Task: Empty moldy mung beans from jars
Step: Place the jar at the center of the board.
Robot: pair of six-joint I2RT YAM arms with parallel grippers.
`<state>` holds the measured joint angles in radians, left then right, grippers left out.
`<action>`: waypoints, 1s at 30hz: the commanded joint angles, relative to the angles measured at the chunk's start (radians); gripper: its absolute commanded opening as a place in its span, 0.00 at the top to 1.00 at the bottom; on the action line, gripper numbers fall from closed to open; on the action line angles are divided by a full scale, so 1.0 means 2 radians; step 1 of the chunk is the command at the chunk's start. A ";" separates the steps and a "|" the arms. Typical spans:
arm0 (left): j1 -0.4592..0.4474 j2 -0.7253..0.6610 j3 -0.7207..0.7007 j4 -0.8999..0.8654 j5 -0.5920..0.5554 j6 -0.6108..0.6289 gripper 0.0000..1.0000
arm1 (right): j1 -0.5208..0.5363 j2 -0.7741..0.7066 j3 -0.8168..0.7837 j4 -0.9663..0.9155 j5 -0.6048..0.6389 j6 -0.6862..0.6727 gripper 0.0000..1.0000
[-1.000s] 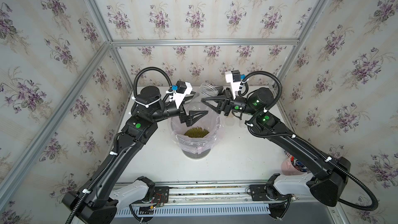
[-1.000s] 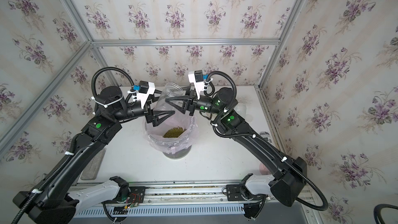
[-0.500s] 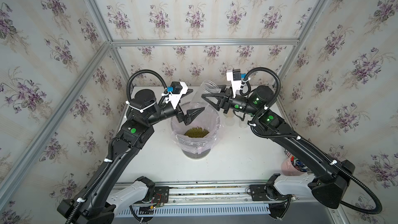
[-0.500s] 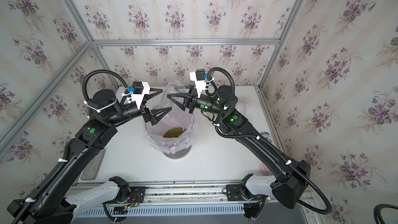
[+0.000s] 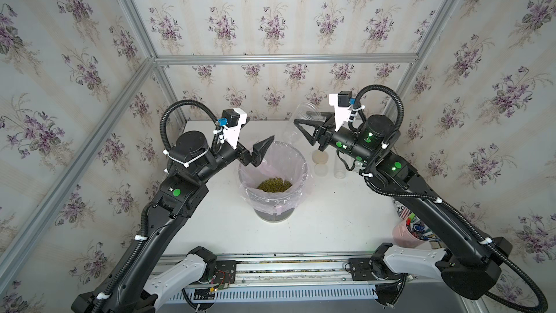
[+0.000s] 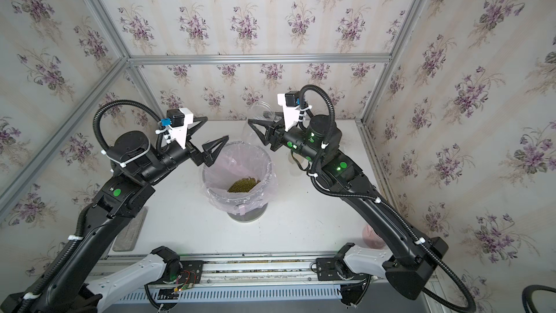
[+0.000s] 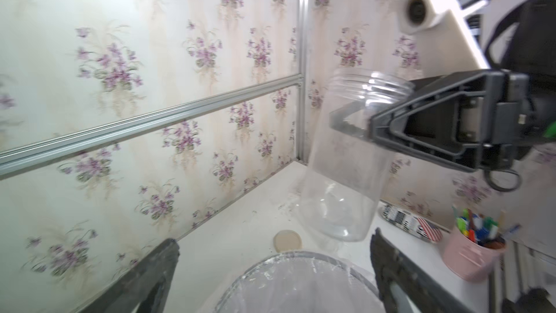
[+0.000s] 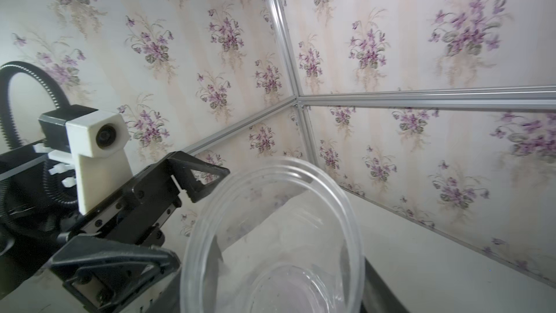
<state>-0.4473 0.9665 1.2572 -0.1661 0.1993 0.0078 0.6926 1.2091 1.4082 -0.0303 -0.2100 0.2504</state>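
My right gripper [image 5: 301, 117] is shut on an empty clear jar [image 5: 296, 124], held mouth-up in the air behind the bin; the left wrist view shows the jar [image 7: 346, 176] gripped below its threaded neck. In the right wrist view I look down into the bare jar [image 8: 352, 221]. The mung beans [image 5: 274, 184] lie as a green heap in the pink-lined bin [image 5: 301, 173]. My left gripper [image 6: 216, 127] hangs open and empty over the bin's far left rim, apart from the jar. A second clear jar [image 5: 340, 167] stands under my right arm, beside two round lids [image 5: 319, 156].
A pink cup of pens [image 5: 409, 233] and a printed can [image 5: 401, 209] stand at the right edge under my right arm. A grey slab [image 6: 129, 230] lies at the left edge. Wallpapered walls with aluminium rails close in the back and both sides.
My left gripper has drawn back to the left, away from the jar and off the bin's middle. My right gripper has shifted slightly right, still holding the jar.
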 commanded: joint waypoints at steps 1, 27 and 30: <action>0.001 -0.009 0.001 0.009 -0.179 -0.061 0.00 | -0.010 -0.012 0.013 -0.059 0.075 -0.030 0.55; 0.002 -0.036 -0.023 -0.027 -0.427 -0.022 0.00 | -0.108 -0.072 -0.087 -0.194 0.203 0.004 0.55; 0.003 -0.035 -0.026 -0.026 -0.432 -0.022 0.00 | -0.108 -0.105 -0.144 -0.151 0.221 0.004 0.56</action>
<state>-0.4446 0.8951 1.2076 -0.2401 -0.6331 -0.0380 0.4767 1.0409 1.1820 -0.4480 0.1749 0.2405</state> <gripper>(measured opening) 0.996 0.565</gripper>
